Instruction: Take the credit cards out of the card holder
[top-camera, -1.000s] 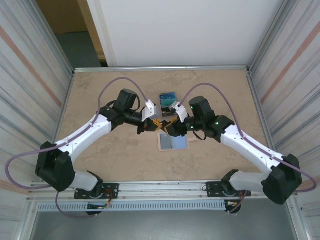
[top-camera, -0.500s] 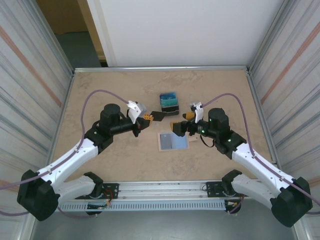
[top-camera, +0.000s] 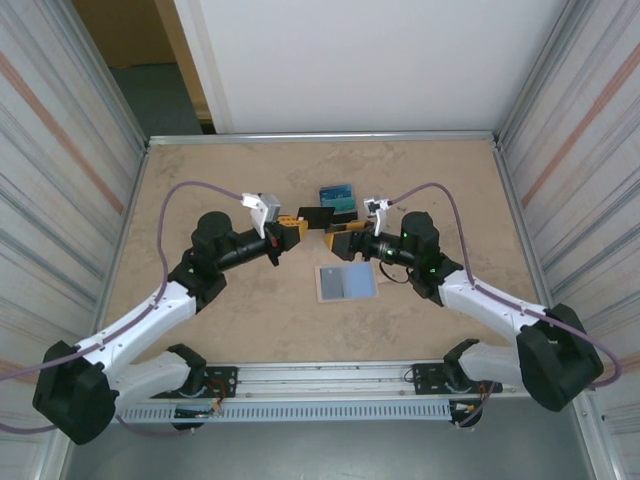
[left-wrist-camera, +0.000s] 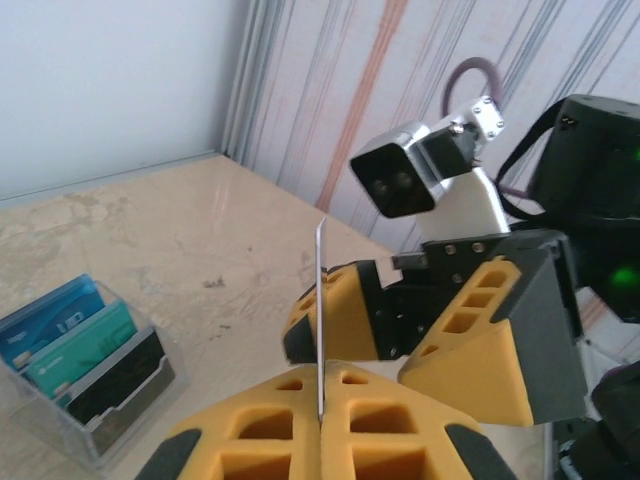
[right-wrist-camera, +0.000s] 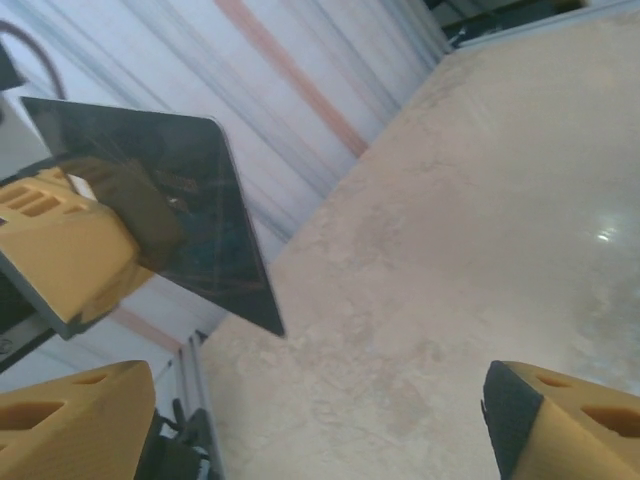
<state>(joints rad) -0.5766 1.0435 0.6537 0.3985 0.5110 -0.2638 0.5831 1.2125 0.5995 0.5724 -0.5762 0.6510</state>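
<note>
My left gripper is shut on a dark credit card and holds it up off the table. In the left wrist view that card stands edge-on, pinched between the yellow fingers. My right gripper is open just to the right of it, apart from the card. In the right wrist view the dark card hangs at upper left, beyond the right gripper's spread fingers. The clear card holder stands behind, with a blue card and a teal card in it.
A pale grey-blue card lies flat on the beige table in front of both grippers. Striped walls close in the left and right sides, and a metal rail runs along the near edge.
The left gripper has lifted the dark card up and toward the holder. The right arm has turned its gripper, and its jaws have opened wide.
</note>
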